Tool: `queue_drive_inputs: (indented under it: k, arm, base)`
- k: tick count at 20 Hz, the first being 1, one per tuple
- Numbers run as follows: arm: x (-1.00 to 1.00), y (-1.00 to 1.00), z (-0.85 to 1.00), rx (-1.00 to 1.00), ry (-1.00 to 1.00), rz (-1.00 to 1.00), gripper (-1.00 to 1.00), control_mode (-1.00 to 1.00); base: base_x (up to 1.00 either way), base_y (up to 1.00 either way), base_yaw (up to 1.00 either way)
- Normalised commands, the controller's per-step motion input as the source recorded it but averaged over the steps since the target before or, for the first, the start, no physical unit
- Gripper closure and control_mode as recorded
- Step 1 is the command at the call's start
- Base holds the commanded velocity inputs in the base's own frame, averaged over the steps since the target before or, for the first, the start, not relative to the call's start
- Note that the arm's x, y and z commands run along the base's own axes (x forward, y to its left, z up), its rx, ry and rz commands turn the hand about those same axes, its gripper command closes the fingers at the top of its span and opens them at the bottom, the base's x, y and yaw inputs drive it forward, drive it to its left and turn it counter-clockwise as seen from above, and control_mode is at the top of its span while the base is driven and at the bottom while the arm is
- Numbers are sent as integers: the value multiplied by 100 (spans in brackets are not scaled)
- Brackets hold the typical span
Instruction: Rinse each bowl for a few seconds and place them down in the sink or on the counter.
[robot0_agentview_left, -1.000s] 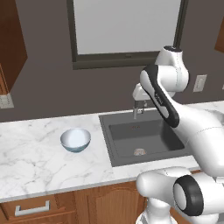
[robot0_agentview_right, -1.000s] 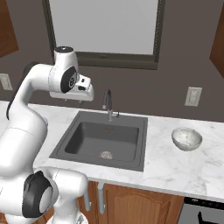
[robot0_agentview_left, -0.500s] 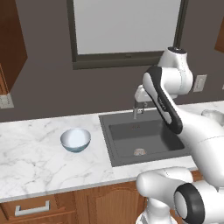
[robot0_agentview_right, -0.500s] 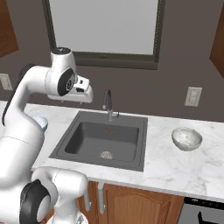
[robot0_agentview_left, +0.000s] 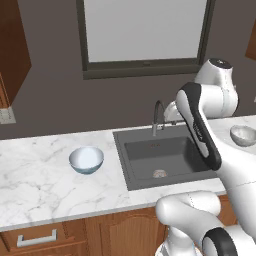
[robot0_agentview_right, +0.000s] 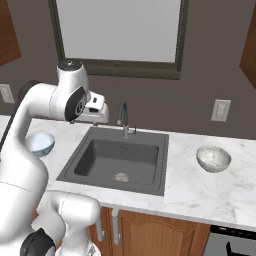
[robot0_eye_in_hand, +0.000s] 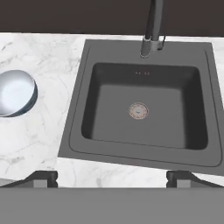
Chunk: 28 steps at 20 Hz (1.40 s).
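The scene is covered by 3 views. In the left base view, the sink (robot0_agentview_left: 165, 157) is seen from behind and left of the arm, looking forward and down, with the counter (robot0_agentview_left: 40, 185) across the lower left of the frame. In the right base view, the same sink (robot0_agentview_right: 117, 160) is seen from behind and right, with the counter (robot0_agentview_right: 200, 192) at lower right. Both bowls, the faucet and the window are shared by these 2 views. In the hand view, the sink (robot0_eye_in_hand: 140, 109) is looked down on from closer above, centred in the frame.
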Motion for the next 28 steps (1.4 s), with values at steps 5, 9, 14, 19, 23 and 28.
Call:
queue_drive_inputs:
  k: [5, 9, 14, 19, 23, 28]
  arm:
    - [-38, -33, 0, 6, -9, 3, -100, -100]
    - [-25, -33, 2, 1, -7, 3, -100, -100]
    - [-9, -35, 1, 1, -5, 4, -100, -100]
    - [0, -31, -1, 0, -7, 7, -100, -100]
    - [1, -25, -4, 0, -13, 8, -100, -100]
    - [6, -26, -7, 0, -13, 8, -100, -100]
  base:
    - [0, 0, 0]
    - [0, 0, 0]
    - [0, 0, 0]
    - [0, 0, 0]
    - [0, 0, 0]
    - [0, 0, 0]
